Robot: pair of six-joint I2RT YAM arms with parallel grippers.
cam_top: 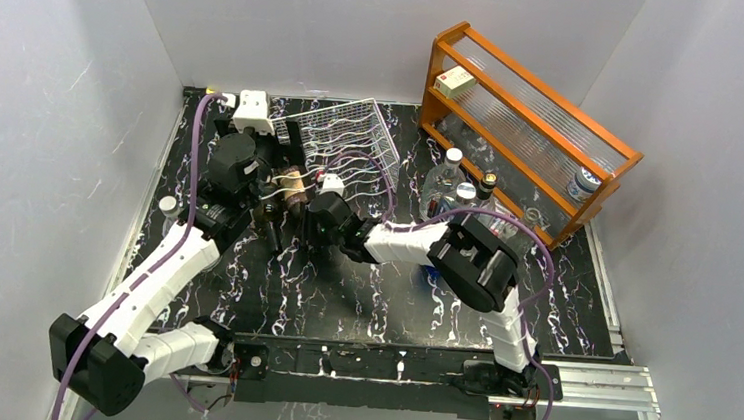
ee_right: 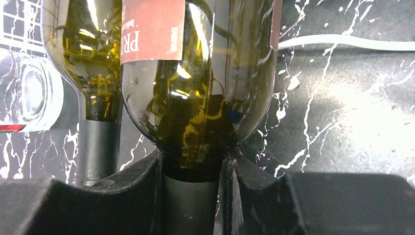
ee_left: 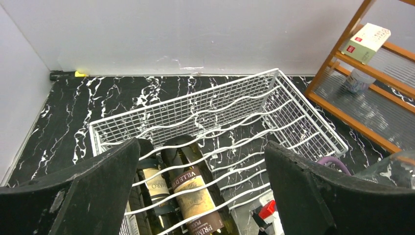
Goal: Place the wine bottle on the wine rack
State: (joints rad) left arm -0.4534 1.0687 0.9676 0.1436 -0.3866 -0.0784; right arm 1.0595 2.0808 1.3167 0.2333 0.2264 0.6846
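The white wire wine rack [cam_top: 349, 133] [ee_left: 215, 105] stands at the back of the table. Two dark green bottles lie side by side in it under its wavy rods. The right one, the wine bottle [ee_left: 195, 196] [ee_right: 195, 98] with a tan and maroon label, has its neck held by my right gripper [ee_right: 193, 166] [cam_top: 322, 216], which is shut on it. Another bottle [ee_left: 151, 183] [ee_right: 93, 63] lies just to its left. My left gripper [ee_left: 201, 147] [cam_top: 261, 166] hovers open above both bottles, with nothing between its fingers.
An orange wooden shelf [cam_top: 525, 122] with clear panels stands at the back right, with a white box [cam_top: 455, 80] on its top tier. Clear bottles [cam_top: 445, 181] stand in front of it. A small capped bottle [cam_top: 168, 206] stands by the left wall.
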